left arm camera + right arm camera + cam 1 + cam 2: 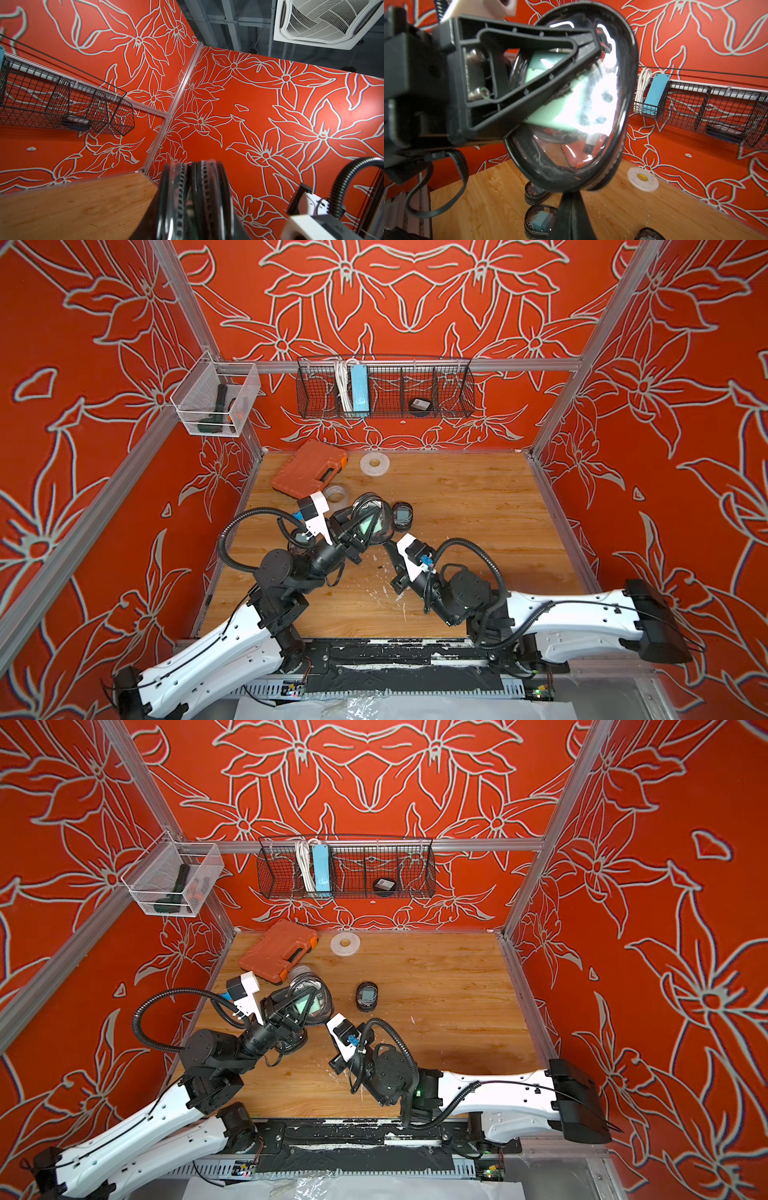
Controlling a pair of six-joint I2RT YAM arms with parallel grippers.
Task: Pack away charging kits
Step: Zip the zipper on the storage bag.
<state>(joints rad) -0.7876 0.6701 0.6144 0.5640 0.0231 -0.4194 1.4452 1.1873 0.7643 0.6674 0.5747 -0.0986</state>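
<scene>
An oval black-rimmed clear-topped pouch (384, 522) (322, 1002) (591, 104) hangs above the table with a teal adapter and white cable inside. My left gripper (372, 514) (193, 218) is shut on its two faces. My right gripper (386, 542) (572, 194) is shut, its tips against the pouch's rim; I cannot tell whether they pinch anything. Another pouch (402, 515) (650, 234) rests on the table to the right. Two more pouches (539, 222) (537, 193) lie below the held one. A further pouch (419, 405) sits in the wire basket.
An orange tool case (309, 470) and two white tape rolls (374, 464) (336, 493) lie at the back left. The wire basket (453, 393) on the back wall holds a blue power strip (359, 387). A clear bin (216, 404) hangs on the left wall.
</scene>
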